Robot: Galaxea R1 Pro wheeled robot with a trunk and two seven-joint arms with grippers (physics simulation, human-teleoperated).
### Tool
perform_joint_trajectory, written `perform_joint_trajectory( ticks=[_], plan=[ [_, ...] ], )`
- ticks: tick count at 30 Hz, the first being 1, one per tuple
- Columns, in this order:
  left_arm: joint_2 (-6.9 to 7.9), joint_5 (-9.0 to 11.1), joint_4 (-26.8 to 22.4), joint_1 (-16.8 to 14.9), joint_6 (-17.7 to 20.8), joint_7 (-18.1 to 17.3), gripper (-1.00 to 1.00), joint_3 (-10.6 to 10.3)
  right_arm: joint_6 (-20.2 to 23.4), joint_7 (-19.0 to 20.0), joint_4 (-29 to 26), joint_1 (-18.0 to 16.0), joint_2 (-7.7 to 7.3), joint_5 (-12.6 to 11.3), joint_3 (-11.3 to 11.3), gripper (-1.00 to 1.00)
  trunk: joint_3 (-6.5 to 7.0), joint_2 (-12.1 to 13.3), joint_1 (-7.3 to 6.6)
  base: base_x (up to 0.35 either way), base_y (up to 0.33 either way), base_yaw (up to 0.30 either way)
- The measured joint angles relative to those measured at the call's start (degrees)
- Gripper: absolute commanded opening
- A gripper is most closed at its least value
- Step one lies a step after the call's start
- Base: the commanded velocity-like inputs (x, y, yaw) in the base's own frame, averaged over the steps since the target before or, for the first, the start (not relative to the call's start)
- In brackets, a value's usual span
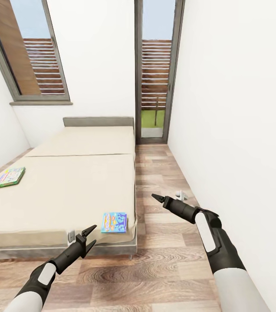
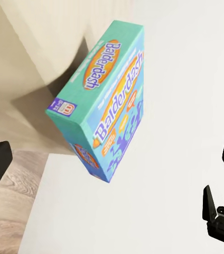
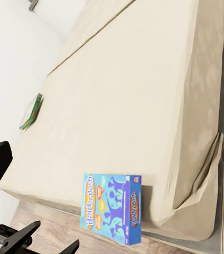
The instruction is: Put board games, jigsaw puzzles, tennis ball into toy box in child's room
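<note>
Blue board game (image 1: 114, 222) beyond left fingers (image 1: 90, 230)

Count: board games 2, both on bed (image 1: 68, 186) – blue box (image 1: 114, 222), green-bordered box (image 1: 10, 177). Bed 1, mattress sections 2. Grippers 2: left (image 1: 91, 236), right (image 1: 155, 198). Windows 2.

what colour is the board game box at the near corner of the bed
The Balderdash box is blue and teal with purple-and-white lettering, clearest in the left wrist view.
</note>
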Motion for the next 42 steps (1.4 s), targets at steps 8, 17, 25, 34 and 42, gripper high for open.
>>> perform_joint_trajectory(
  ticks=[8,17,25,34,42],
  plan=[
    [0.0,0.0,0.0,0.0,0.0,0.0,1.0,0.0,0.0,0.0,0.0,0.0,0.0,0.0,0.0,1.0,0.0,0.0,0.01,0.0,0.0,0.0],
    [0.0,0.0,0.0,0.0,0.0,0.0,1.0,0.0,0.0,0.0,0.0,0.0,0.0,0.1,0.0,1.0,-1.44,-3.2,1.76,0.0,0.0,0.0],
    [-0.07,0.0,0.0,0.0,0.0,0.0,1.0,-0.1,0.0,0.0,0.0,0.0,0.0,0.0,0.0,1.0,-1.44,-3.2,1.76,0.0,0.0,0.0],
    [-0.08,0.0,0.0,0.0,0.0,0.0,1.0,-0.1,0.0,0.0,0.0,0.0,0.0,0.0,0.0,1.0,-1.44,-3.2,1.76,0.0,0.0,0.0],
    [-0.08,0.1,0.0,0.0,0.0,0.0,1.0,-0.1,0.0,0.0,0.0,0.0,0.0,0.1,0.0,1.0,-1.44,-3.2,1.77,-0.091,-0.079,0.0]
  ],
)
